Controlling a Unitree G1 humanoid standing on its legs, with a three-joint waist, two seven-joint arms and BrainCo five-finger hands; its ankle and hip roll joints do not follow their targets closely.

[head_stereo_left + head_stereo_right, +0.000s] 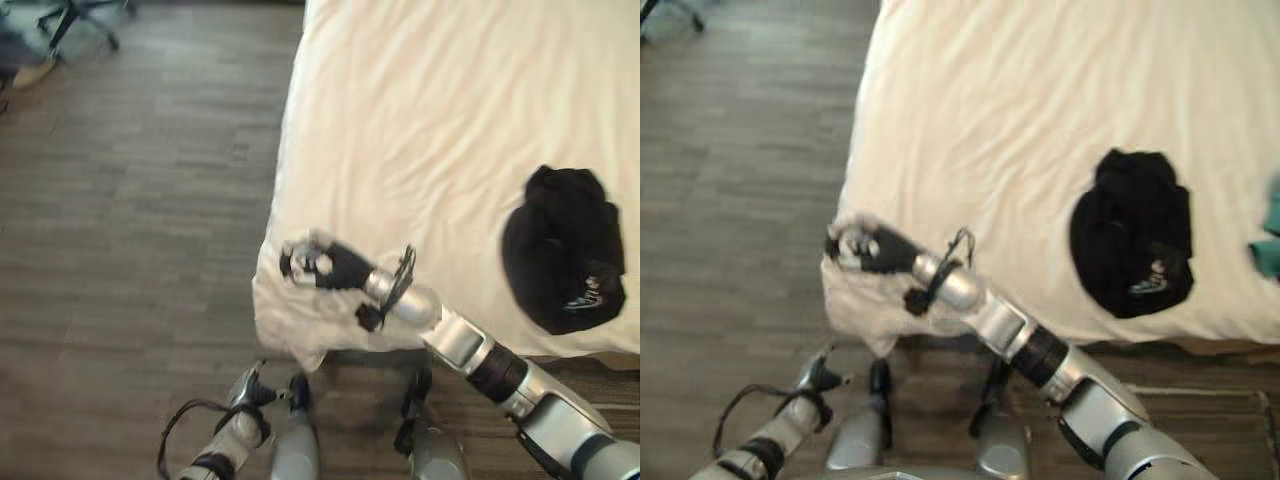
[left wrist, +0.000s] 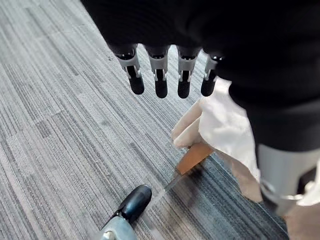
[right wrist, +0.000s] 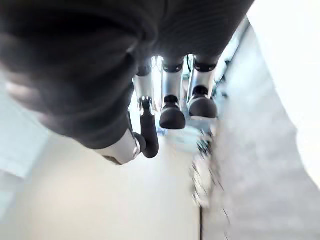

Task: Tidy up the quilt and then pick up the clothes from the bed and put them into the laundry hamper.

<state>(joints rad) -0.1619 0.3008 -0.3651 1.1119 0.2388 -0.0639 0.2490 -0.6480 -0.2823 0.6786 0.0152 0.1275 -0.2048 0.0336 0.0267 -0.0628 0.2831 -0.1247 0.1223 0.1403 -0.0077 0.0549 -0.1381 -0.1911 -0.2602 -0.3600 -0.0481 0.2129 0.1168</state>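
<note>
A white quilt [image 1: 440,110] covers the bed, and its near-left corner [image 2: 220,125] hangs down toward the floor. A black garment [image 1: 565,250] lies bunched on the quilt at the right. My right hand [image 1: 318,265] moves fast above that near-left corner. Its fingers [image 3: 172,112] are curled, with the thumb close by them, and the right wrist view shows no cloth between them. My left hand [image 1: 246,388] hangs low above the floor in front of the bed, its fingers [image 2: 160,82] straight and empty.
A teal piece of cloth [image 1: 1266,238] shows at the bed's right edge. Dark wood-look floor [image 1: 130,220] spreads to the left of the bed. A chair base [image 1: 80,18] stands far back left. A wooden bed leg [image 2: 194,158] sits under the corner.
</note>
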